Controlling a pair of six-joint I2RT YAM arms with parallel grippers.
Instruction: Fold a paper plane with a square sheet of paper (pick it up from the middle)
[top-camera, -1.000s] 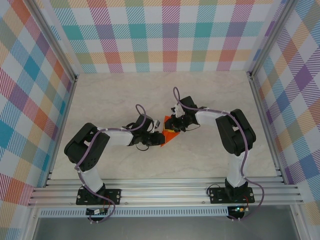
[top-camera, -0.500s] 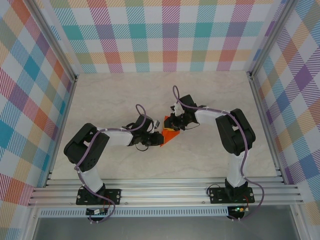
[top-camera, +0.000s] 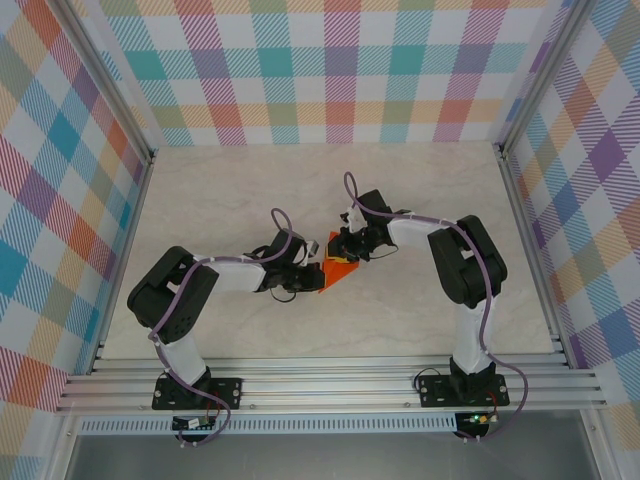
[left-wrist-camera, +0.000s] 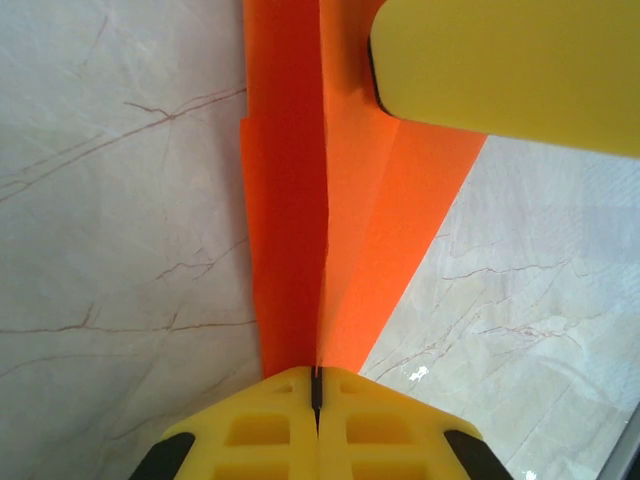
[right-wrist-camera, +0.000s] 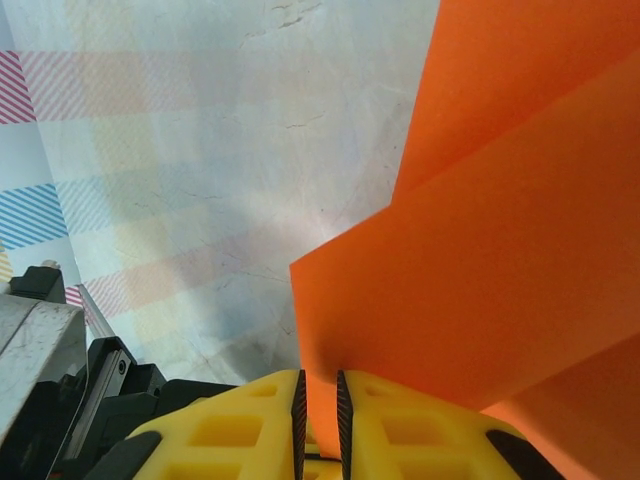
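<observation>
Square sheet of paper (left-wrist-camera: 300, 200), folded, against marble tabletop (left-wrist-camera: 120, 200); left gripper (left-wrist-camera: 316, 385) clamped on its crease, right gripper (right-wrist-camera: 318, 398) slightly open at its edge, right finger (left-wrist-camera: 500, 70) covering far corner

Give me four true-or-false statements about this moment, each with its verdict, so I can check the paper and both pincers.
1. The left pincer is shut on the creased bright orange paper. True.
2. The right pincer hangs open, clear of the paper. False: it is slightly open but right at a paper edge.
3. The paper lies as a flat, unfolded square. False: it is folded, with a centre crease.
4. Both pincers meet near the middle of the pale marble-look tabletop. True.
</observation>
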